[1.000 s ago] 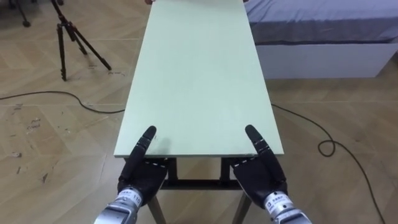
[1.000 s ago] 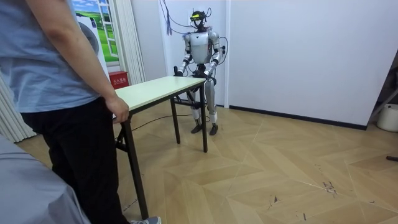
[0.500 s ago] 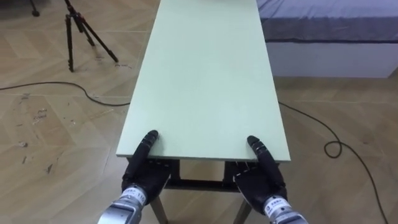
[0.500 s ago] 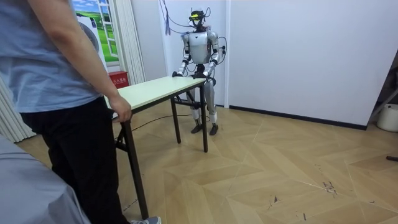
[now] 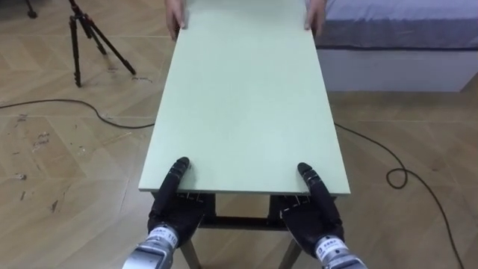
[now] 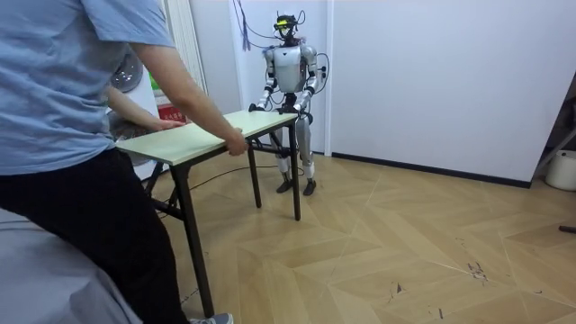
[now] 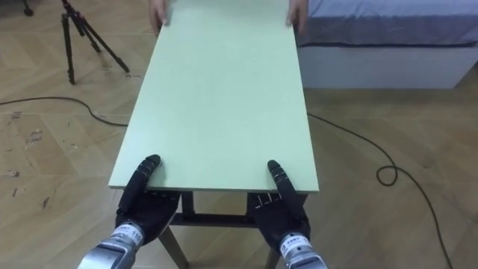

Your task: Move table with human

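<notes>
The long pale green table point(image 5: 246, 97) on black folding legs runs away from me. I stand at its near short end. My left hand point(image 5: 170, 208) sits under the near left corner with its thumb pressed on the top; my right hand point(image 5: 318, 215) does the same at the near right corner, so both clamp the edge. Toward the far end a person holds the two long sides, one hand point(image 5: 173, 18) at the left and the other hand point(image 5: 314, 16) at the right. In the room view the person point(image 6: 72, 135) leans over the table point(image 6: 202, 135) at that view's left.
A black tripod point(image 5: 84, 37) stands on the wooden floor to the far left of the table. A bed point(image 5: 396, 37) lies close along the table's far right. Dark cables point(image 5: 67, 110) cross the floor on both sides. A white wall is behind me.
My thumbs, stretched straight over the top a second ago, have come down onto the edge. The person's hands have moved from the far end in along the long sides as the person leans over the table.
</notes>
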{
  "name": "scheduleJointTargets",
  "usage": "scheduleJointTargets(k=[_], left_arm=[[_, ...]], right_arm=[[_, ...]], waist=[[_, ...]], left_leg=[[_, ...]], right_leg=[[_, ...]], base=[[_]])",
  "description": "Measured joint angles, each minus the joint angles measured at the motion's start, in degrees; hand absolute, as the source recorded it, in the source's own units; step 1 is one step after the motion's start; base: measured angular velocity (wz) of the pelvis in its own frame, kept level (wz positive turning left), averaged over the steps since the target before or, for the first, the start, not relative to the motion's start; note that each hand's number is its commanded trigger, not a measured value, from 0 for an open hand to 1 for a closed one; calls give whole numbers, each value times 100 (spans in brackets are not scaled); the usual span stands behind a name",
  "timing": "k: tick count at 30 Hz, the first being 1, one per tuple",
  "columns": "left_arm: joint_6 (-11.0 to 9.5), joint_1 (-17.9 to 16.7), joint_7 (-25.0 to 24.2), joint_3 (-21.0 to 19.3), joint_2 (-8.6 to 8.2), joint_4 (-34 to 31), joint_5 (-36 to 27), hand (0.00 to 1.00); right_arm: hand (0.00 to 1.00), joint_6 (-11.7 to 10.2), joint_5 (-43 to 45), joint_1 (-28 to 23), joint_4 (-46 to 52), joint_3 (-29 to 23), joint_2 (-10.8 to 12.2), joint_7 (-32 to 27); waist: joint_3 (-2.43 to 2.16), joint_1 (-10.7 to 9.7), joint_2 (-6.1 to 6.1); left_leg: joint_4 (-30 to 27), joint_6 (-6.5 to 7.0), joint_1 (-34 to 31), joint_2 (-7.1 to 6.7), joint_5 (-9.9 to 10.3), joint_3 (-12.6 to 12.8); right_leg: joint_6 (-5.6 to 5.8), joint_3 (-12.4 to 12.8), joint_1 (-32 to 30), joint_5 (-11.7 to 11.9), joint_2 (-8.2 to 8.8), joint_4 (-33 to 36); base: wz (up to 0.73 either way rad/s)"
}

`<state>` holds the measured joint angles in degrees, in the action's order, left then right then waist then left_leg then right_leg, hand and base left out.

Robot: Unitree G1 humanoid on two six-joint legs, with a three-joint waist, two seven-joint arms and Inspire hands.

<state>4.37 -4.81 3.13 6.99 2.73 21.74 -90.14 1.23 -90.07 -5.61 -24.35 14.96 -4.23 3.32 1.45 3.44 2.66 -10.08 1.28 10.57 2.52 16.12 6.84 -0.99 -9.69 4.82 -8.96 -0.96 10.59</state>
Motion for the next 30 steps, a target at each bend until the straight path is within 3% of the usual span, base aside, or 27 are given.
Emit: scheduleJointTargets(k=[8, 9, 10, 12, 17, 30], left_arm=[[-33, -51, -114, -24, -87, 1, 328, 100], [-57, -85, -171, -21, -99, -1, 369, 100], [-54, -148, -239, -16, -101, -23, 415, 100], [-52, -254, -372, -9, -101, -54, 467, 100], [-29, -404, -647, 19, -98, -121, 544, 100], [-113, -560, -641, 59, -103, -597, 657, 100]], right_arm=[[100, 38, -11, -28, 5, -56, 5, 24], [100, 59, -10, -56, 19, -58, -2, 47], [100, 62, -2, -105, 39, -59, -4, 58], [100, 77, 25, -144, 41, -58, -17, 117], [100, 82, 46, -199, 41, -57, -80, 300], [100, -52, 34, -254, 354, -40, -38, 387]], waist=[[-12, -41, -20], [-23, -51, -28], [-76, -48, -39], [-100, -50, -54], [-102, -47, -54], [-98, -140, -54]], left_leg=[[33, 0, -46, -5, 0, -123], [29, 0, -65, -5, 0, -133], [25, 0, -110, -9, 0, -140], [25, 0, -117, -14, 0, -141], [26, 0, -110, -6, 0, -141], [33, 0, -191, -9, -1, -84]], right_leg=[[1, -170, -20, 0, 13, -9], [1, -187, -30, 0, 13, -10], [0, -185, -73, 0, 8, -7], [0, -169, -86, 0, -5, -5], [0, -147, -88, 0, -5, -7], [0, -44, -211, 0, -12, -2]], base=[[5], [4], [0], [-2], [-1], [-4]])
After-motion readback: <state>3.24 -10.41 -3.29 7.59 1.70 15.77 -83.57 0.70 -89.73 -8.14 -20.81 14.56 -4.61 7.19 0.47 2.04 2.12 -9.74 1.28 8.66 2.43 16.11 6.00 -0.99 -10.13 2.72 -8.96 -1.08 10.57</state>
